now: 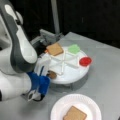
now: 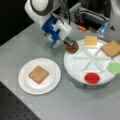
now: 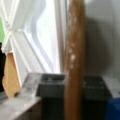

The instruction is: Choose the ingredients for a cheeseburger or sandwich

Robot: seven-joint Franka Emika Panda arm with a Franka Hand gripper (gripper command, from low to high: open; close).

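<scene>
My gripper is at a front view's left rim of the white divided tray, shut on the dark brown round patty. In the wrist view the patty stands edge-on between the dark fingers. In a front view the patty shows beside the blue gripper. One bread square lies on the white paper plate. In the tray lie another bread square, the cheese square, the green roundish piece and the red disc.
The tray stands raised on the grey table, with the plate close in front of it. Grey equipment and a small orange item sit behind the tray. The arm's white body fills a front view's left.
</scene>
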